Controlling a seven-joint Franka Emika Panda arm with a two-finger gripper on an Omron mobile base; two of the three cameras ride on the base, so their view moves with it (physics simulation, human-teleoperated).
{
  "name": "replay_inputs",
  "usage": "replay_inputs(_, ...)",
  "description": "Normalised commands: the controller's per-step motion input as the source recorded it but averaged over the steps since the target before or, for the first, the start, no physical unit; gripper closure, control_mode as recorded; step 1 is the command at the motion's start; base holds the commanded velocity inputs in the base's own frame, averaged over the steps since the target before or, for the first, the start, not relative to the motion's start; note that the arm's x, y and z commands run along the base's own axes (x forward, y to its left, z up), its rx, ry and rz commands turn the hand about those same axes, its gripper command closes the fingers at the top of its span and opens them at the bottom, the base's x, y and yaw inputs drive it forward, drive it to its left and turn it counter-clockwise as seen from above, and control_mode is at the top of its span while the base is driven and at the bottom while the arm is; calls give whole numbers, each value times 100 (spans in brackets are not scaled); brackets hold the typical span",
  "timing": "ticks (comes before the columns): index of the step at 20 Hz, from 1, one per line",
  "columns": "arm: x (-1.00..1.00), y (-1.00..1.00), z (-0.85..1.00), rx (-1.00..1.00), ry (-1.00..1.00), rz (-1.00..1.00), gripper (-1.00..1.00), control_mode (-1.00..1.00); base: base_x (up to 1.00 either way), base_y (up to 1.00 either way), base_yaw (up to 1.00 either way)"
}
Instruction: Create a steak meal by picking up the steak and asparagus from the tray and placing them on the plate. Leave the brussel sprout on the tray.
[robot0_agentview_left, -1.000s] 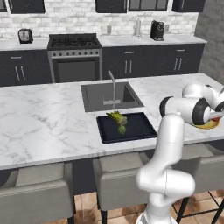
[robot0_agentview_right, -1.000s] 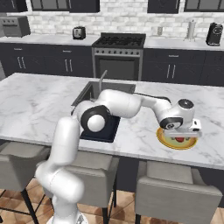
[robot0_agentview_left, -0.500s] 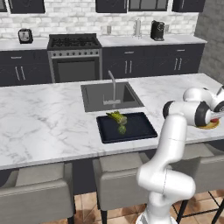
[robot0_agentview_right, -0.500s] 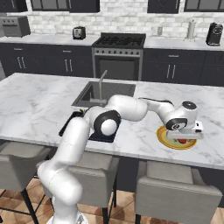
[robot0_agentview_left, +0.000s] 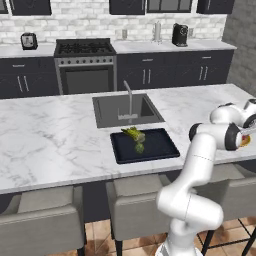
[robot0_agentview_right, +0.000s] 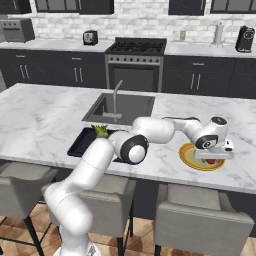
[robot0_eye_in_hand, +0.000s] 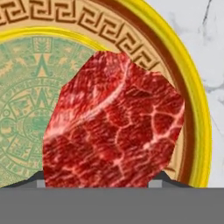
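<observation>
A: End effector (robot0_agentview_right: 214, 159) is down over the plate (robot0_agentview_right: 192, 161), out at the far end of the counter (robot0_agentview_right: 45, 112) from the tray (robot0_agentview_left: 158, 145). Its fingers are clamped on the steak (robot0_eye_in_hand: 114, 124).

B: And the steak, is it actually on the plate?

A: In the hand view the red chunk sits between the two dark fingertips (robot0_eye_in_hand: 162, 178), with the plate's green patterned centre and its orange-yellow rim (robot0_eye_in_hand: 199, 127) right behind it. Whether it is touching the plate or just above it, I cannot tell. From the right base view a bit of red (robot0_agentview_right: 210, 161) peeks out under the hand, over the plate's near edge.

B: What about the tray?

A: The black tray lies on the counter just in front of the sink (robot0_agentview_left: 110, 111). The asparagus (robot0_agentview_left: 132, 133) lies at the tray's back edge, nearest the sink, with the stalks angled. The brussel sprout (robot0_agentview_left: 139, 148) sits just in front of it, towards the tray's middle.

B: And the arm?

A: It stretches across from the tray side to the plate, with the elbow low over the counter's front edge, between tray and plate.
</observation>
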Motion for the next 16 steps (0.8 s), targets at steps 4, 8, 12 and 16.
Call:
replay_inputs(4, 17, -13, -28, 0, 1, 0, 100, -100, 0, 0, 0)
replay_inputs(8, -3, 0, -3, 0, 0, 0, -100, -100, 0, 0, 0)
replay_inputs(12, -58, 8, 6, -1, -1, 0, -100, -100, 0, 0, 0)
replay_inputs(16, -58, 29, 24, -5, -4, 0, -100, -100, 0, 0, 0)
